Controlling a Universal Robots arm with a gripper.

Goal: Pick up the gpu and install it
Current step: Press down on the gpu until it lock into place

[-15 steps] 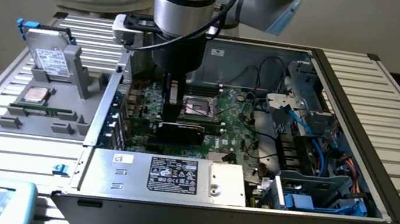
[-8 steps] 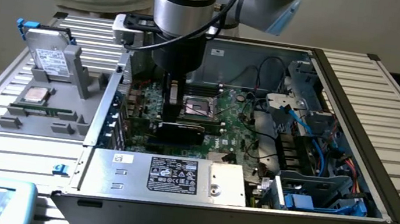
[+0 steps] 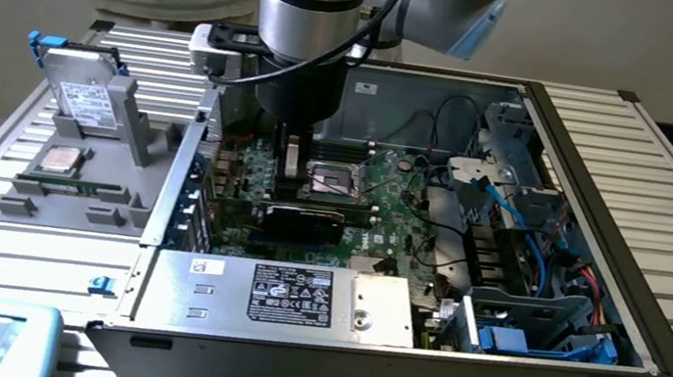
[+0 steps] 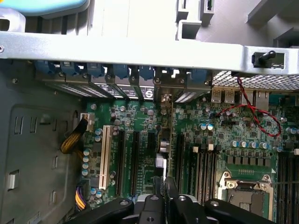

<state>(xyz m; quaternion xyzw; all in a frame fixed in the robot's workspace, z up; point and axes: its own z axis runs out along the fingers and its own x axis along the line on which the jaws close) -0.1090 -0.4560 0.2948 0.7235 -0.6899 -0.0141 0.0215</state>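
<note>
The gripper (image 4: pixel 164 205) sits low inside the open computer case (image 3: pixel 601 186), its 2 fingers (image 4: pixel 152 211) drawn close together on what looks like the top edge of the gpu (image 4: pixel 161 156). The card is seen edge-on as a thin strip running away from the fingers, which are still closing.

The gpu stands upright over the motherboard (image 4: pixel 140 116), in line with 1 of the dark expansion slots, well to the right of the white slot (image 4: pixel 105 154). I cannot tell whether its contacts have entered the slot.

Doing this step well means keeping the card vertical and parallel to the slot. A tilt along its length would seat 1 end and leave the other proud. Pressure should go straight down, evenly, with no sideways drag across the small capacitors beside the slot.

Further out, the card's metal end must meet the row of bracket openings (image 4: pixel 140 91) at the case's rear wall (that fit decides whether it seats flush). The red wire (image 4: pixel 252 114) and CPU socket (image 4: pixel 245 196) lie well apart from this path.

In the exterior view the arm (image 3: pixel 310 7) comes down over the board, beyond the power supply (image 3: pixel 295 296).
</note>
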